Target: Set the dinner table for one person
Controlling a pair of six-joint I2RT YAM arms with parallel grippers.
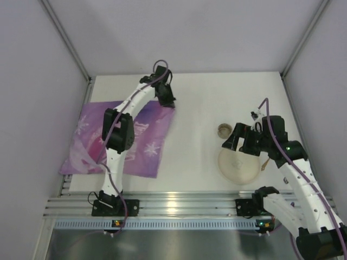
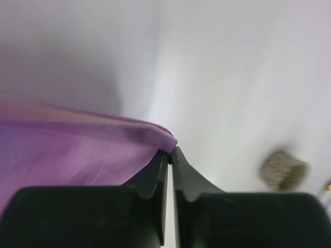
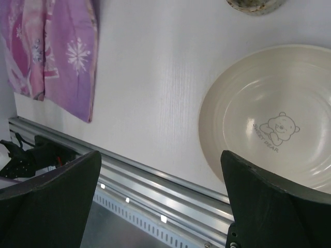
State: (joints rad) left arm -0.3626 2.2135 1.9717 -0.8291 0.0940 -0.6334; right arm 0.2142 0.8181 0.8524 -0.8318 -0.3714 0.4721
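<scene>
A purple printed placemat (image 1: pixel 124 138) lies on the left of the white dinner table (image 1: pixel 195 103). My left gripper (image 1: pixel 167 100) is shut on the placemat's far right corner; the left wrist view shows the purple cloth (image 2: pixel 77 150) pinched at the fingertips (image 2: pixel 178 160). A cream plate (image 1: pixel 238 165) with a bear print lies at the right, and it also shows in the right wrist view (image 3: pixel 274 119). A small beige cup (image 1: pixel 225 129) stands just beyond it. My right gripper (image 1: pixel 234 142) hovers open and empty above the plate's left edge.
A ribbed aluminium rail (image 1: pixel 179 206) runs along the table's near edge. Grey walls enclose the table on three sides. A pale utensil (image 1: pixel 265 163) lies at the plate's right, partly under the right arm. The cup also shows blurred in the left wrist view (image 2: pixel 282 170).
</scene>
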